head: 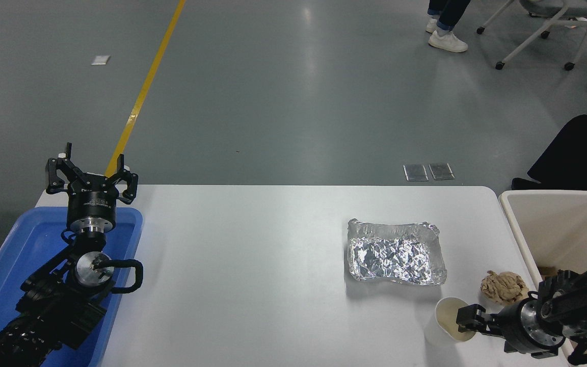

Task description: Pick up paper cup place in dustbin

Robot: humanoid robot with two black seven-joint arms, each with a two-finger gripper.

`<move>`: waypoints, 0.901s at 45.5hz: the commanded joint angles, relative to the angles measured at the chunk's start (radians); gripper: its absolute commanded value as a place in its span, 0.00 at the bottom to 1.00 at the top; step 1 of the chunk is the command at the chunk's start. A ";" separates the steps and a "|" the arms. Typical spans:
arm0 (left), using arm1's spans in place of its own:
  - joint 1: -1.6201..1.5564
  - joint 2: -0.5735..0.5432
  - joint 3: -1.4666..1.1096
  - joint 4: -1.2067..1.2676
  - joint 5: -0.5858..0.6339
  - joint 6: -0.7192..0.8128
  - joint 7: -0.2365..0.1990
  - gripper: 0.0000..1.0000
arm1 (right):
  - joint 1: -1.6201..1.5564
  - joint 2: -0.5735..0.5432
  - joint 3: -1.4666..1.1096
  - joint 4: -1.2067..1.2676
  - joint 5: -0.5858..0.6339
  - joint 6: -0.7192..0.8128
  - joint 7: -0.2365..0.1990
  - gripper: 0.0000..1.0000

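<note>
The white paper cup (444, 320) stands upright near the table's front right, its cream inside showing. My right gripper (468, 324) comes in low from the right, and its black tip overlaps the cup's right rim. How it grips is hidden by its own body. The cream-beige dustbin (515, 230) stands just off the table's right edge, behind and to the right of the right arm. My left gripper (91, 176) is parked open above the far end of the blue tray at the lower left.
A crinkled foil tray (396, 254) lies just behind the cup, and a crumpled brown paper wad (503, 287) sits between cup and dustbin. The blue tray (16, 247) lies under the left arm. A person's feet (446, 38) and a chair (543, 30) are far back.
</note>
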 commanded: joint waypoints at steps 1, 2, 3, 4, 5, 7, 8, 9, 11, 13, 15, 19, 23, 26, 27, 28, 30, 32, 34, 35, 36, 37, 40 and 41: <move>0.000 0.000 0.000 0.000 -0.001 0.000 0.000 0.99 | -0.008 0.009 0.004 -0.001 -0.001 -0.027 -0.010 0.00; 0.000 0.000 0.000 0.000 -0.001 0.000 0.000 0.99 | -0.008 0.009 0.004 -0.001 -0.001 -0.027 -0.011 0.00; 0.000 0.000 0.000 0.000 0.001 0.000 0.000 0.99 | -0.008 0.009 0.004 -0.001 0.000 -0.028 -0.011 0.00; 0.000 0.000 0.000 0.000 0.001 0.000 0.000 0.99 | -0.007 0.009 0.004 -0.001 0.002 -0.028 -0.015 0.00; 0.000 0.000 0.001 0.000 0.001 0.000 0.000 0.99 | -0.005 0.008 0.004 -0.001 0.002 -0.028 -0.018 0.00; 0.000 0.000 0.000 0.000 0.001 0.000 0.000 0.99 | -0.002 0.005 0.004 0.000 0.002 -0.028 -0.027 0.00; 0.000 0.000 0.000 0.000 -0.001 0.000 0.000 0.99 | 0.001 0.003 0.004 0.002 0.002 -0.028 -0.030 0.00; 0.000 0.000 0.000 0.000 0.001 0.000 0.000 0.99 | 0.004 0.001 0.002 0.002 0.002 -0.028 -0.031 0.00; 0.000 0.000 0.000 0.000 -0.001 0.000 0.000 0.99 | 0.013 0.000 -0.001 0.007 0.002 -0.028 -0.033 0.00; 0.000 0.000 0.000 0.000 0.001 0.000 0.000 0.99 | 0.022 -0.005 -0.002 0.010 0.002 -0.027 -0.033 0.00; 0.000 0.000 0.000 0.000 0.001 0.000 0.000 0.99 | 0.033 -0.012 -0.002 0.014 0.002 -0.024 -0.033 0.00; 0.000 0.000 0.000 0.000 0.001 0.000 0.000 0.99 | 0.061 -0.028 -0.005 0.052 0.000 -0.021 -0.033 0.00; 0.000 0.000 0.000 0.000 0.001 0.000 0.000 0.99 | 0.148 -0.064 -0.019 0.138 -0.007 -0.005 -0.033 0.00; 0.000 0.000 0.000 0.000 0.001 0.000 0.000 0.99 | 0.209 -0.074 -0.044 0.181 -0.007 0.011 -0.033 0.00; 0.000 0.000 0.001 0.000 0.001 0.000 0.000 0.99 | 0.232 -0.074 -0.054 0.194 -0.007 0.016 -0.033 0.00; 0.000 0.000 0.000 0.000 0.001 0.000 0.000 0.99 | 0.255 -0.075 -0.067 0.206 -0.007 0.024 -0.033 0.00; 0.000 0.000 0.000 0.000 0.001 0.000 0.000 0.99 | 0.306 -0.083 -0.091 0.227 -0.009 0.042 -0.033 0.00; 0.000 0.000 0.000 0.000 0.001 0.000 0.000 0.99 | 0.358 -0.092 -0.114 0.244 -0.009 0.067 -0.031 0.00; 0.000 0.000 0.001 0.000 0.001 0.000 0.000 0.99 | 0.413 -0.101 -0.133 0.260 -0.007 0.096 -0.031 0.00; 0.000 0.000 0.000 0.000 0.001 0.000 0.000 0.99 | 0.444 -0.106 -0.140 0.267 -0.007 0.113 -0.031 0.00; 0.000 0.000 0.000 0.000 0.001 0.000 0.000 0.99 | 0.473 -0.111 -0.149 0.275 -0.007 0.134 -0.031 0.00; 0.000 0.000 0.000 0.000 0.001 0.000 0.000 0.99 | 0.505 -0.117 -0.159 0.283 -0.007 0.155 -0.031 0.00; 0.000 0.000 0.001 0.000 0.001 0.000 0.000 0.99 | 0.605 -0.130 -0.180 0.285 -0.007 0.227 -0.031 0.00; 0.000 0.000 0.001 0.000 0.001 0.000 0.000 0.99 | 0.637 -0.137 -0.185 0.285 -0.007 0.252 -0.031 0.00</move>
